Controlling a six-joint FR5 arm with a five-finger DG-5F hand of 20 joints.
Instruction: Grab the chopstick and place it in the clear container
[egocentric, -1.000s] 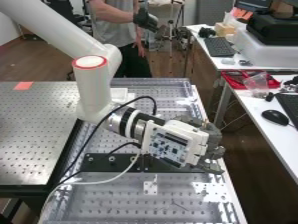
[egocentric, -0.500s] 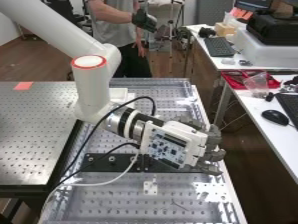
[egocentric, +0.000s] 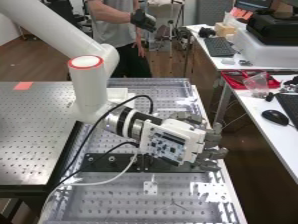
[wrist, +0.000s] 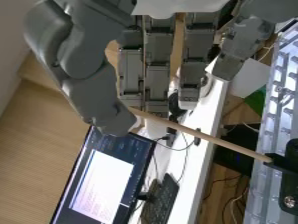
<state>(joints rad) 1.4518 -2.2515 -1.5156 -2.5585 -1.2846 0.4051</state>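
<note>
1 slim, straight chopstick (wrist: 199, 134) of pale, plain wood.

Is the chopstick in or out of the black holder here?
In, it appears: in the wrist view, one end of the chopstick meets the black holder. How deep it sits, I cannot tell.

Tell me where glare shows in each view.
High view: white glare patches on the perforated bench, on the robot hand's near and far sides. Wrist view: the monitor glows white, and the desk looks bright.
</note>
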